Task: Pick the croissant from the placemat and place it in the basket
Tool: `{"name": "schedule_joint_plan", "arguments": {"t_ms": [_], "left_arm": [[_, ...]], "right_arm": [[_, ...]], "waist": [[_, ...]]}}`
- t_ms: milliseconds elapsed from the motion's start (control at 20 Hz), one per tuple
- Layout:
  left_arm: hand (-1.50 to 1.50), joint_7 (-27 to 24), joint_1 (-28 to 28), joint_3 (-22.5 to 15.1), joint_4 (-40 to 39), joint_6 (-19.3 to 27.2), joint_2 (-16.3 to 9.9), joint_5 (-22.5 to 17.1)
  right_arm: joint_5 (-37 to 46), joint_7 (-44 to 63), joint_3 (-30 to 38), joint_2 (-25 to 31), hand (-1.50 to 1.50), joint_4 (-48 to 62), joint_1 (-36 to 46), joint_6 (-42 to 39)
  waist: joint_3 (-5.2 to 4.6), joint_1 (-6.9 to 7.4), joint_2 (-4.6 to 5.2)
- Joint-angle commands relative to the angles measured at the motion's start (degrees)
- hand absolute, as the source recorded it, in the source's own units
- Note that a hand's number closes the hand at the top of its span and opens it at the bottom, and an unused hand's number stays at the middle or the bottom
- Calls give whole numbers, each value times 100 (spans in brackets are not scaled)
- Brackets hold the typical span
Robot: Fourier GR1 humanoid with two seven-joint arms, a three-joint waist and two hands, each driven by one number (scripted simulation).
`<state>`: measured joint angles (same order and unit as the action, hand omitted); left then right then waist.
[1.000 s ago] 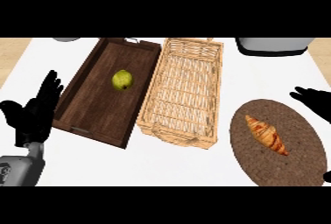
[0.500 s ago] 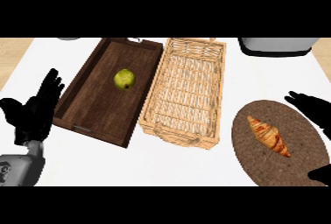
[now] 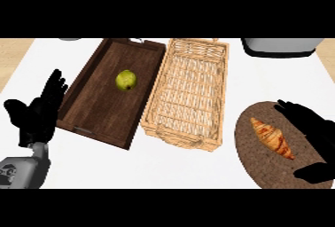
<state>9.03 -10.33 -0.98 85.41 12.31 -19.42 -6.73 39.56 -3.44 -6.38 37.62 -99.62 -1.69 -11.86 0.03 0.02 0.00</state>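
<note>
One croissant (image 3: 271, 137) on placemat (image 3: 262, 170), just beside right hand (image 3: 314, 128)

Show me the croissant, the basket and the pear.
croissant (image 3: 271, 138), head view, middle of its crust.
basket (image 3: 156, 100), head view, left wall.
pear (image 3: 126, 80), head view, middle of the fruit.
</note>
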Motion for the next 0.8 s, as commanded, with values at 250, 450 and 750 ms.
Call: {"name": "schedule_joint_plan", "arguments": {"t_ms": [250,450,750], "left_arm": [[0,30,118,410,134,-382,18,0],[0,15,-112,260,-94,-345,320,340],[0,-162,159,450,51,-386,466,525]], "right_arm": [[673,-1150,293,-472,-150,695,-210,751],[636,-1343,493,-688,-150,952,70,451],[957,-1401,598,-1006,-150,865,-54,363]], "waist": [[-2,-11,-5],[-3,-11,0],[-3,-9,-3]]}}
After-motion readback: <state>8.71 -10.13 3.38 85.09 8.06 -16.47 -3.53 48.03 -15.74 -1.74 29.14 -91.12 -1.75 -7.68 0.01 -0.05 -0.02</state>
